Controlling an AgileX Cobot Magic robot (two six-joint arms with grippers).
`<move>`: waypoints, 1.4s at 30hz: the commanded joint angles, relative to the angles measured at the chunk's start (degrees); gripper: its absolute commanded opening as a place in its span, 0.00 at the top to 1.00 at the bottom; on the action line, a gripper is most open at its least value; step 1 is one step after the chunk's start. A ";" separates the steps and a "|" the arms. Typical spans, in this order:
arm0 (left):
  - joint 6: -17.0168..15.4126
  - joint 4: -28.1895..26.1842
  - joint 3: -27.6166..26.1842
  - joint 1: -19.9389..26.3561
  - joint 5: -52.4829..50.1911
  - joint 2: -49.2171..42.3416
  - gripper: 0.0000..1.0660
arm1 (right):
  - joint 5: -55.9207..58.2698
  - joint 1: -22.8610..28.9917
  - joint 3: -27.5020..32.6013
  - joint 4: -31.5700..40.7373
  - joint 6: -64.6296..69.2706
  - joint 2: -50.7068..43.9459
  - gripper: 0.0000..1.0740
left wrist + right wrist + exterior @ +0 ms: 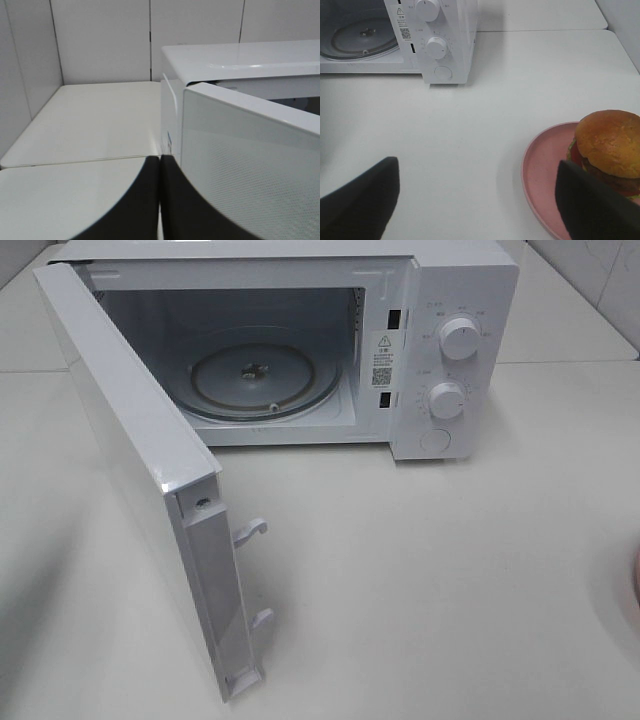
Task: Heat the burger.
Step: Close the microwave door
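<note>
With the white microwave oven standing door-open, the right gripper, fingers spread, is approaching the glossy orange-bunned burger for pickup; the left gripper is resting closed and empty.

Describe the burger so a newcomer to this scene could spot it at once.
Start at the white microwave standing with its door open on the pale table. On the table in front of it, off toward its dial side, lies a round pink plate. The burger sits on that plate: a glossy orange-tan bun, the only colourful food here.
</note>
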 commanded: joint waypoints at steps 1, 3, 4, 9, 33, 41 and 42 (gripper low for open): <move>-4.47 2.52 0.00 0.11 -4.41 2.86 1.00 | -0.52 -0.34 0.17 -0.06 0.17 -1.78 0.30; -5.90 3.09 -0.17 0.11 -7.05 6.53 1.00 | -0.52 -0.34 0.17 -0.06 0.17 -1.78 0.30; -5.90 3.09 -0.17 0.11 -7.05 6.53 1.00 | -0.52 -0.34 0.17 -0.06 0.17 -1.78 0.30; -6.19 8.77 -3.09 0.11 -8.08 13.29 1.00 | -0.52 -0.34 0.17 -0.06 0.17 -1.78 0.30; -14.27 22.92 -14.90 -5.73 -13.52 33.75 1.00 | -0.52 -0.34 0.17 -0.06 0.17 -1.78 0.30; -14.78 21.60 -17.42 -7.16 -13.52 35.35 1.00 | -0.52 -0.34 0.17 -0.06 0.17 -1.78 0.30; -14.78 21.03 -17.99 -7.96 -13.46 35.75 1.00 | -0.52 -0.34 0.17 -0.06 0.17 -1.78 0.30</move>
